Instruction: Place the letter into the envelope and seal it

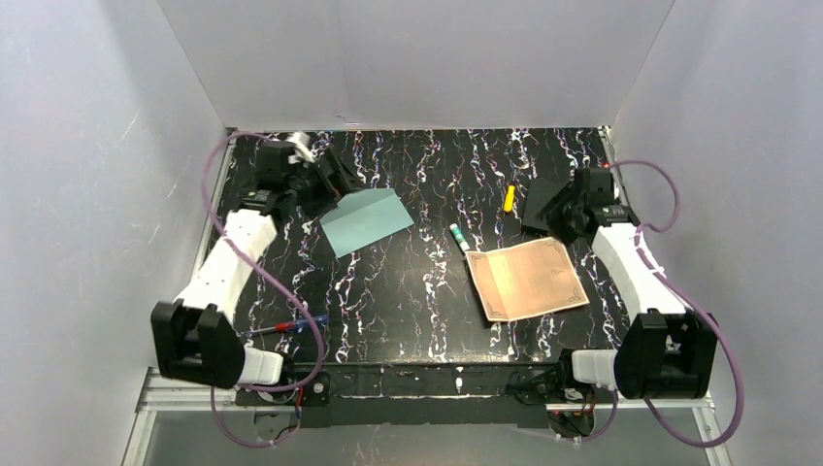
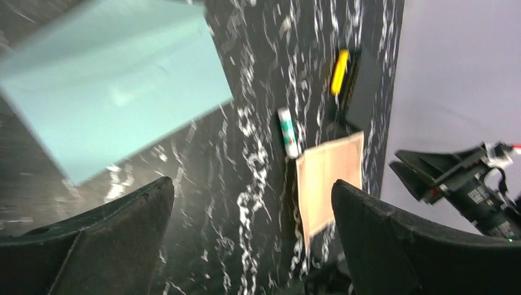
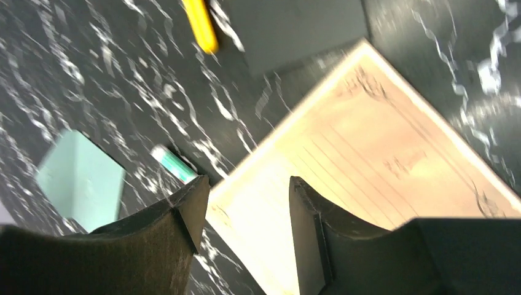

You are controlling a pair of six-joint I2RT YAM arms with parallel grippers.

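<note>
The teal envelope lies flat at the left-centre of the marbled table, flap open along the far side; it fills the upper left of the left wrist view as envelope. My left gripper hovers at its far-left corner, and this gripper is wide open with nothing between its fingers. The tan bordered letter lies flat at the right. My right gripper is beyond the letter's far edge. In its wrist view the gripper is open over the letter, empty.
A green-and-white glue stick lies by the letter's far-left corner. A yellow marker and a black block sit behind the letter, by the right gripper. A red-and-blue pen lies near the left arm. White walls enclose the table.
</note>
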